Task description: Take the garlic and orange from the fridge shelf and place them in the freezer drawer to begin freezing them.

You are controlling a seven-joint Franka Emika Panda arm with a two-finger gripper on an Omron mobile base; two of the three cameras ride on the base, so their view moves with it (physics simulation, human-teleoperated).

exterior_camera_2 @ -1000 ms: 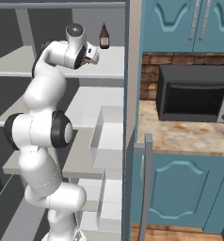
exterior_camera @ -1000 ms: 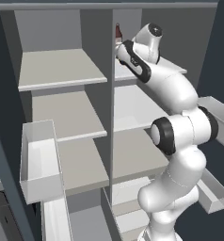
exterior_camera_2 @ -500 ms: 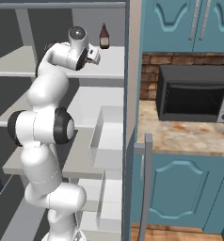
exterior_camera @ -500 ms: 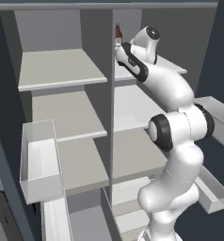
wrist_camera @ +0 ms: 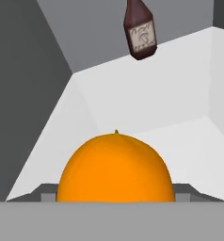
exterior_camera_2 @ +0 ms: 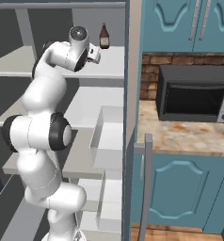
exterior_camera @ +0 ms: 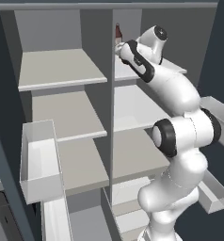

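The orange [wrist_camera: 116,169] is between the gripper's fingers at the fridge shelf [wrist_camera: 180,103], with the brown bottle [wrist_camera: 140,29] farther back (well apart from it). Whether the fingers are spread or closed, I cannot tell.

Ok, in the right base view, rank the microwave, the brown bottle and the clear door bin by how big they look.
1. Microwave, largest.
2. Clear door bin, smaller than it, though it sits nearer the camera, so that order is unsure.
3. Brown bottle on the fridge shelf, plainly smallest.
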